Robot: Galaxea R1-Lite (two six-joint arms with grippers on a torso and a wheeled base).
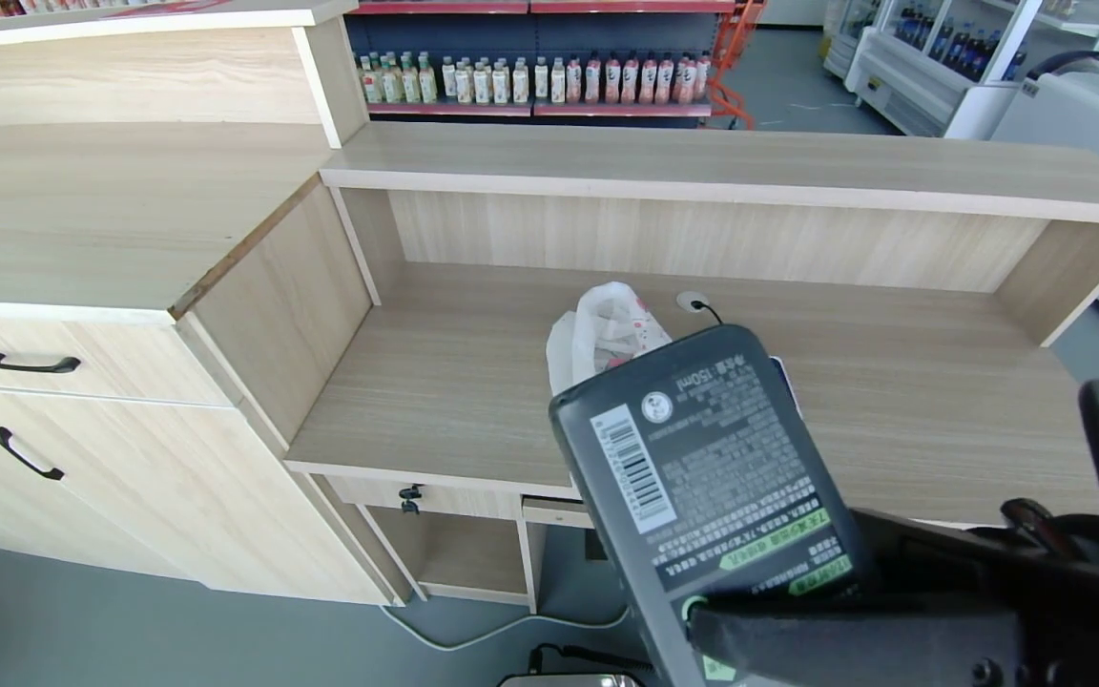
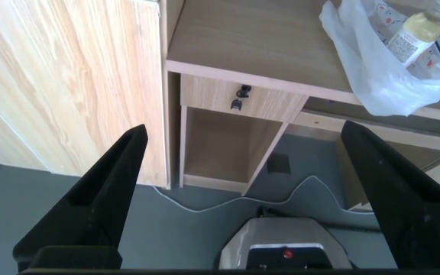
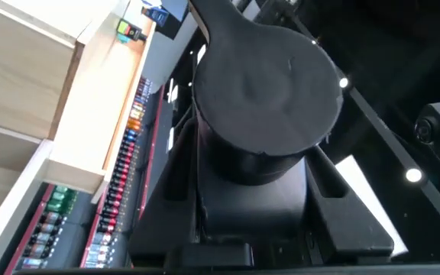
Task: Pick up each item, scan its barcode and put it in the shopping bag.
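A black bottle (image 1: 702, 458) is held up close in the head view, tilted, with its white barcode label (image 1: 631, 468) facing me. My right gripper (image 1: 731, 625) is shut on its lower end. In the right wrist view the bottle's round black cap (image 3: 262, 84) stands between the fingers (image 3: 178, 172). A white plastic shopping bag (image 1: 602, 334) lies on the wooden counter behind it, and a pale bottle (image 2: 412, 32) shows inside the bag (image 2: 373, 65). My left gripper (image 2: 243, 134) hangs open below the counter's front edge, with nothing between its fingers.
The counter (image 1: 473, 382) has a raised back ledge (image 1: 702, 162) and a tall cabinet (image 1: 111, 219) on its left. A cable grommet (image 1: 691, 301) sits behind the bag. A keyed drawer (image 1: 409, 498) is under the front edge. A grey device (image 2: 281, 244) stands on the floor.
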